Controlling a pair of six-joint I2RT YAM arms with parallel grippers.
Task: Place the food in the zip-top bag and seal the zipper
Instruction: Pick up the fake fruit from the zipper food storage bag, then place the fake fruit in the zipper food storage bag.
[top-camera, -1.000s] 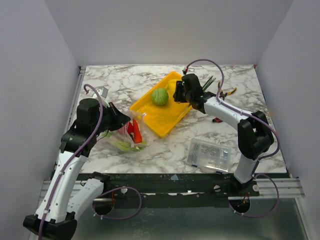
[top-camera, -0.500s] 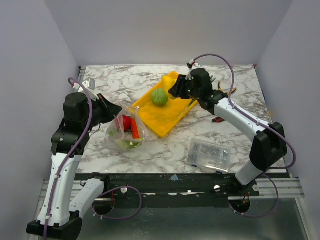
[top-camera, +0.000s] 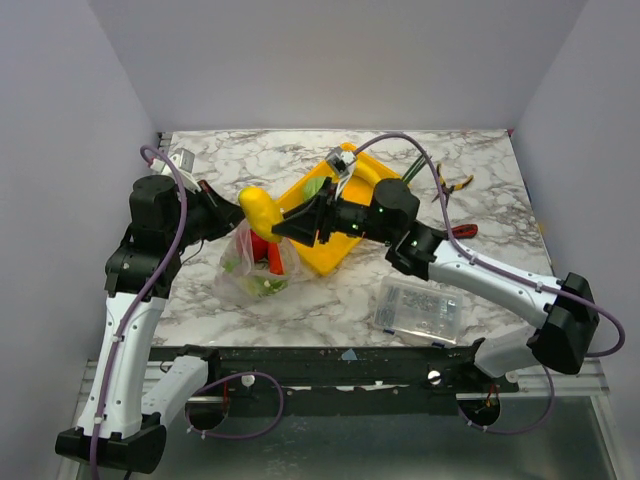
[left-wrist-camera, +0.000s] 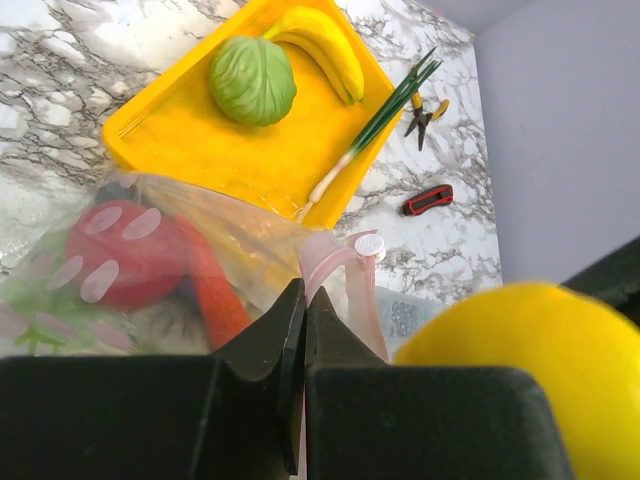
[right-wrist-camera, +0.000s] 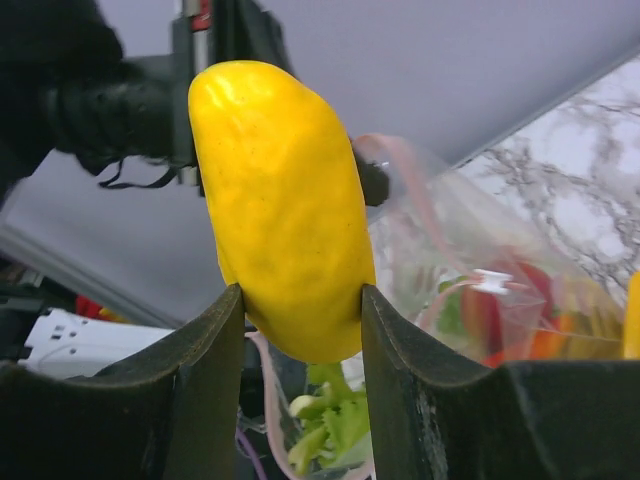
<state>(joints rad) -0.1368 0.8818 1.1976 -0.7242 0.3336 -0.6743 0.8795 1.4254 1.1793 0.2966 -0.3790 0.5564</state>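
**A:** What takes up the most room?

**B:** The marble bench, across the middle of the top view. Just above centre on it lies a yellow tray, set at a slant.

**A:** Where is the bag?

**B:** The clear bag sits left of centre, just beside the tray's lower-left side, with its mouth lifted. The left pincer is clenched on that mouth edge. A clear box of small parts lies at lower right, well apart from the bag.

**A:** And the other arm?

**B:** The right pincer grasps a lumpy yellow food piece by its lower end. It holds the piece upright in the air above the bag's mouth, near the left pincer.

**A:** What is in the tray?

**B:** In the left wrist view, a green cabbage and bananas lie at the top. A leek crosses the tray's right edge.

**A:** And inside the bag?

**B:** A red tomato, an orange-red piece beside it, and green leaves.

**A:** Anything smaller?

**B:** A red knife and pliers lie on the bench at right. The pink zipper curls out beside the left pincer's closed jaws and carries a white slider.
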